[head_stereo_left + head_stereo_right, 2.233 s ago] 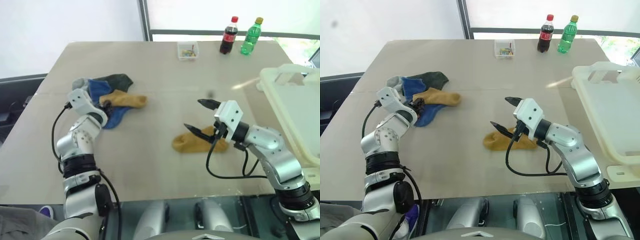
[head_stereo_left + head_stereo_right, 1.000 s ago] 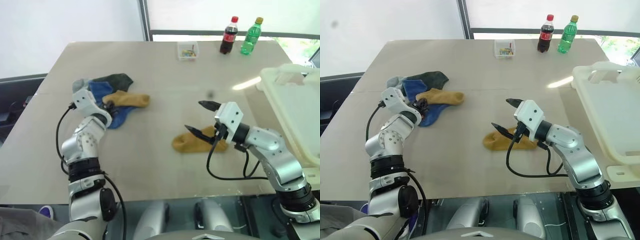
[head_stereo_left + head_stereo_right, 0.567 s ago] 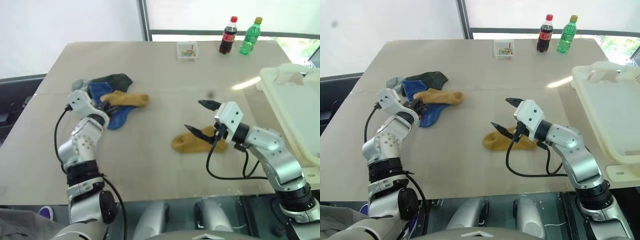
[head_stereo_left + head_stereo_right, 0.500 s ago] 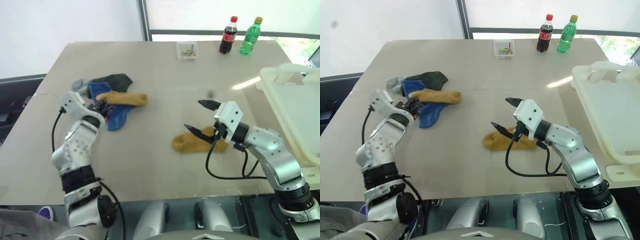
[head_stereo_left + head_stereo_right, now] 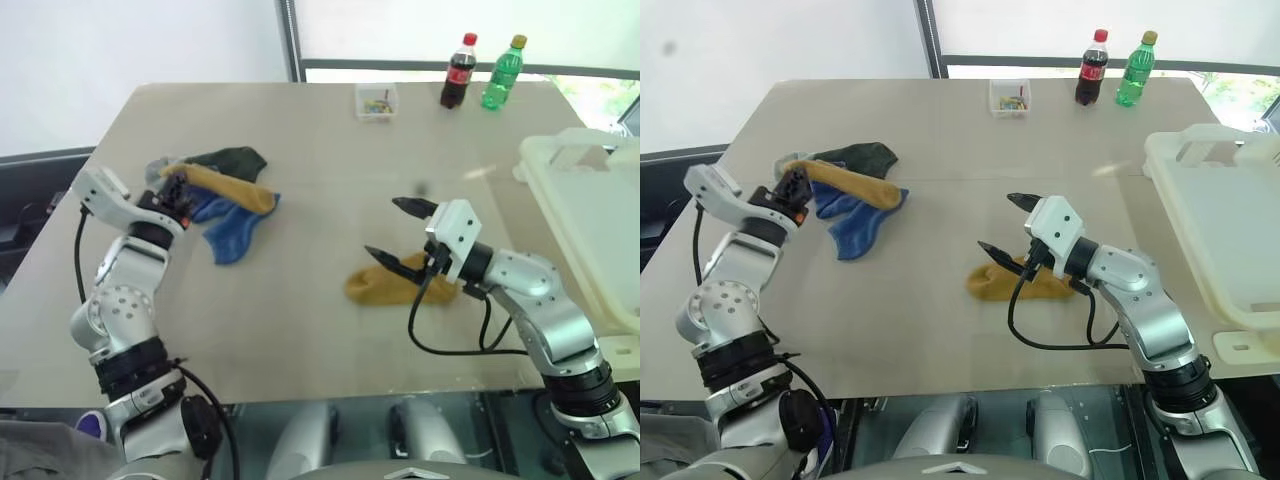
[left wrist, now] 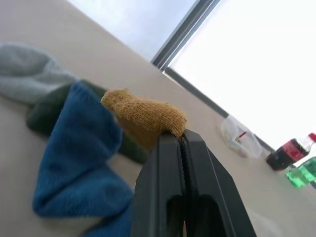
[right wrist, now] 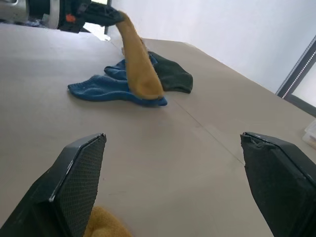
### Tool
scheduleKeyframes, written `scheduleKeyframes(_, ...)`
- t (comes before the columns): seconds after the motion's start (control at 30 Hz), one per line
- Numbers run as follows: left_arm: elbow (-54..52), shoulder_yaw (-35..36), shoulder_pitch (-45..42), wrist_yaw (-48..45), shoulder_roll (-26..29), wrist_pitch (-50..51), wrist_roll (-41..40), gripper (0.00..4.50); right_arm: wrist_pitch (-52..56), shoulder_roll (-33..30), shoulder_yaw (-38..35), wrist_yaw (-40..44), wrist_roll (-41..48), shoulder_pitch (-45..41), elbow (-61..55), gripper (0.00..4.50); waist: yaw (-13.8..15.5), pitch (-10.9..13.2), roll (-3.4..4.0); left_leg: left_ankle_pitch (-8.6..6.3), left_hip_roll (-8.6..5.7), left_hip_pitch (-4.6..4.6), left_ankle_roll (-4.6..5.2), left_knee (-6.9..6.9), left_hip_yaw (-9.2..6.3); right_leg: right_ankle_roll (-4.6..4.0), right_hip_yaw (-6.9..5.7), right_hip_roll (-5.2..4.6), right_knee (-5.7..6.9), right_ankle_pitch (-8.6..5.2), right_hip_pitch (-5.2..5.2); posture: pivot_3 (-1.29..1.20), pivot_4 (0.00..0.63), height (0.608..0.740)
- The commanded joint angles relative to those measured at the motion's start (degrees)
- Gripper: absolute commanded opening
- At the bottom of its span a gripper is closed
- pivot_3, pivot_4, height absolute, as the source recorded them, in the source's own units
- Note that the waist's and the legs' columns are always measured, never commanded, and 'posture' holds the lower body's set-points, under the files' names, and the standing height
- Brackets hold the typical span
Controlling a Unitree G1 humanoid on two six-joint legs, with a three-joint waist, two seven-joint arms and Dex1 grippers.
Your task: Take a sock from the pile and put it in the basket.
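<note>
Basket point(image 5: 585, 190): table's right edge, unchanged. Pile point(image 5: 225, 195): far left, blue sock dragged outward. Left gripper point(image 5: 172, 187): clamped on a mustard sock point(image 5: 222, 186), now lifted and pulled leftward. Right gripper point(image 5: 395, 230): wide open, unmoved, over second mustard sock point(image 5: 385, 285).
</note>
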Motion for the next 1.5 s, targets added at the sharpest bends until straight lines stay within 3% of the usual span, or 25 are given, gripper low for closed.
scheduleKeyframes(0.03, 1.9, 0.1, -3.0, -1.3, 3.0, -1.8, 0.1, 0.01, -1.3, 0.2, -0.9, -0.3, 0.0, -0.3, -1.6, 4.50, 0.0, 0.0, 0.00, 0.00, 0.00, 0.00, 0.00, 0.00, 0.00, 0.00, 0.00, 0.00, 0.00, 0.00, 0.00, 0.00, 0.150, 0.740)
scheduleKeyframes(0.2, 5.9, -3.2, -3.5, -1.1, 4.1, -1.6, 3.2, 0.01, -1.3, 0.3, -1.1, -0.9, -0.3, 0.2, -2.1, 4.50, 0.0, 0.0, 0.00, 0.00, -0.01, 0.00, 0.00, 0.00, -0.01, 0.00, -0.01, 0.01, -0.01, 0.00, 0.00, 0.00, 0.150, 0.740)
scheduleKeyframes(0.47, 5.5, -1.6, -0.4, -0.8, 2.5, -2.5, 2.4, 0.01, -1.3, 0.2, -1.3, -1.1, -0.4, 0.9, -2.7, 4.50, -0.1, 0.0, -0.02, 0.00, 0.00, 0.00, 0.00, -0.01, -0.01, 0.00, 0.01, 0.01, -0.01, 0.00, -0.02, 0.00, 0.150, 0.740)
scheduleKeyframes(0.77, 3.6, 8.2, 6.2, 1.0, 1.2, -2.0, -6.3, 0.01, -2.0, 0.8, -0.7, 0.2, -0.1, 0.2, -1.0, 4.50, -0.1, 0.0, -0.02, 0.00, 0.02, 0.00, 0.00, -0.02, 0.00, 0.00, 0.03, 0.00, -0.02, 0.00, -0.02, 0.00, 0.150, 0.740)
scheduleKeyframes(0.93, 1.9, 12.5, 12.1, -1.8, 1.8, 1.3, -15.0, 0.01, -2.6, 1.5, -0.3, 0.8, 0.0, -0.2, 0.0, 4.50, -0.1, 0.0, -0.02, -0.01, 0.03, 0.01, 0.01, -0.02, -0.01, 0.00, 0.03, -0.01, -0.02, 0.00, -0.01, 0.00, 0.150, 0.740)
scheduleKeyframes(1.07, 6.3, 15.8, 19.7, -6.5, 5.8, 2.9, -16.8, 0.01, -3.3, 2.2, 0.0, 1.4, -0.1, -0.8, 1.0, 4.50, -0.3, 0.0, -0.02, -0.01, 0.05, 0.03, 0.01, -0.06, 0.02, -0.01, 0.06, 0.02, -0.02, -0.01, -0.03, 0.00, 0.150, 0.740)
scheduleKeyframes(1.27, 8.5, 13.7, 29.8, -17.7, 14.0, 7.1, -15.5, 0.01, -3.9, 2.8, 0.3, 1.8, -0.1, -0.9, 1.9, 4.50, 0.1, 0.0, -0.02, -0.06, 0.07, 0.04, 0.08, -0.10, -0.01, -0.03, 0.03, 0.01, -0.07, -0.02, -0.03, 0.00, 0.150, 0.740)
scheduleKeyframes(1.5, 6.5, 3.2, 39.5, -41.5, 30.0, 16.2, -12.1, 0.01, -3.9, 3.3, 0.4, 2.4, -0.2, -0.5, 1.8, 4.50, -0.1, 0.1, 0.08, -0.17, 0.07, 0.06, 0.24, -0.21, -0.05, -0.07, -0.02, -0.04, -0.17, -0.03, -0.03, 0.00, 0.150, 0.740)
